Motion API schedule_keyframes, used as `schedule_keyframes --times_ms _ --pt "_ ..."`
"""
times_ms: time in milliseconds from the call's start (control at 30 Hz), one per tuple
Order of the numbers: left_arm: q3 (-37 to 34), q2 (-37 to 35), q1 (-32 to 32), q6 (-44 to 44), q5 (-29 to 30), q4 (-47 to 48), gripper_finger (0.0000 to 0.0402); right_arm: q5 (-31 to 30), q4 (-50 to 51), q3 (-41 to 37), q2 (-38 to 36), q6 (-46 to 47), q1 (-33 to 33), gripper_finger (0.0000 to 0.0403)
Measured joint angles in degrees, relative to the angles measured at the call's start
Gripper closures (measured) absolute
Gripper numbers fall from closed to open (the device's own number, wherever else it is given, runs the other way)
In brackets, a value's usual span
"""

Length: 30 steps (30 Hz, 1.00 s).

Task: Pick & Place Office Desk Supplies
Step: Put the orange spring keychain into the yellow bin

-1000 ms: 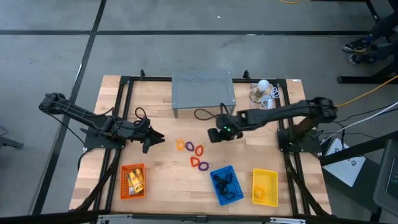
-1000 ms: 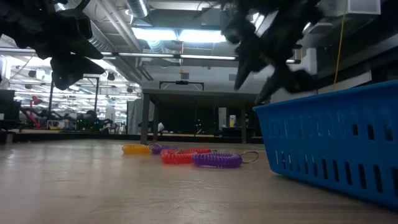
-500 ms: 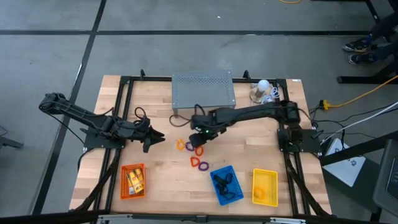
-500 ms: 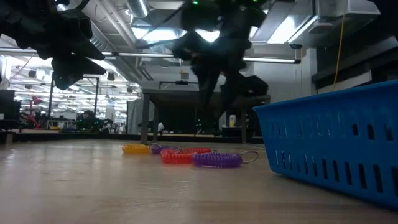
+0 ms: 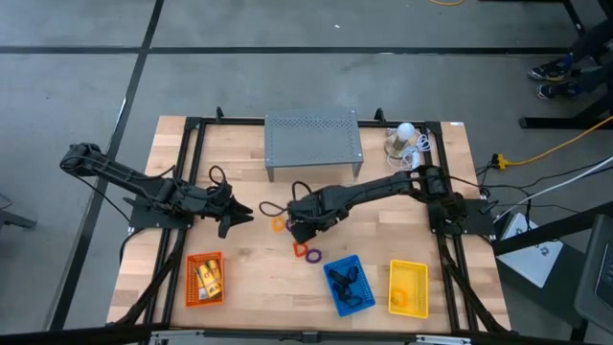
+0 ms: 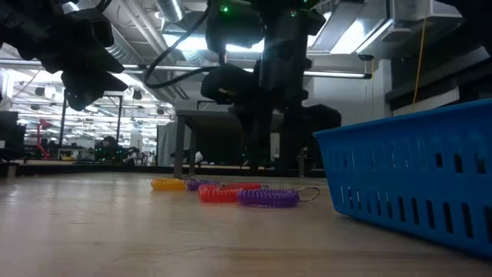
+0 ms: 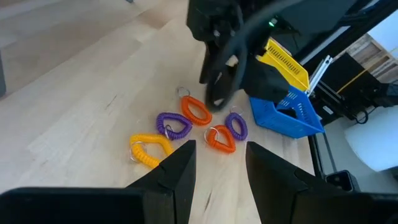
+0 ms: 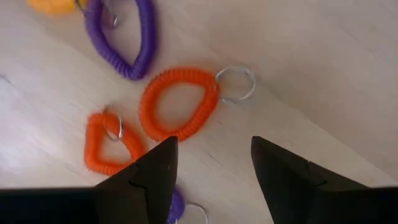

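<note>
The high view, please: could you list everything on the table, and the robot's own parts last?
table: one, light wood
shelf: one, grey perforated, far edge
bulb: one, white with cord, beside the shelf
yellow coil loop: one, mid-table
purple coil loops: two, mid-table
orange coil loops: two, mid-table
orange basket: one, near edge
packets: yellow-orange, in the orange basket
blue basket: one, near edge
cables: black, in the blue basket
yellow basket: one, near edge
left gripper: open, beside the loops
right gripper: open, over the loops
</note>
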<state>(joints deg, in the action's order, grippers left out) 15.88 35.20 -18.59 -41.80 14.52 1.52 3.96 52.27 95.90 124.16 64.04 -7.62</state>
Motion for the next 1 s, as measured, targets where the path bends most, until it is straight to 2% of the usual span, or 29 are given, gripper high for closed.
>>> schedule_keyframes --times_ms 300,600,733,900,1000 --pt "0.00 0.00 0.00 0.20 -2.95 0.51 0.0268 -1.87 -3.53 0.01 0.64 5.55 0.40 0.0200" --pt "0.00 -0.02 0.00 0.65 -5.38 1.33 0.0268 1.50 -3.70 0.28 4.59 7.92 0.29 0.0216" --pt "0.00 -0.02 -0.04 0.65 -5.70 1.55 0.0268 -0.19 -2.69 0.26 4.67 8.45 0.23 0.0262" --pt "0.00 -0.02 -0.04 0.65 -5.43 1.51 0.0268 -0.25 -1.64 0.15 4.72 7.10 0.25 0.0369" --pt "0.00 -0.02 -0.04 0.65 -5.23 1.51 0.0268 -0.11 -1.68 0.11 4.72 5.82 0.25 0.0387"
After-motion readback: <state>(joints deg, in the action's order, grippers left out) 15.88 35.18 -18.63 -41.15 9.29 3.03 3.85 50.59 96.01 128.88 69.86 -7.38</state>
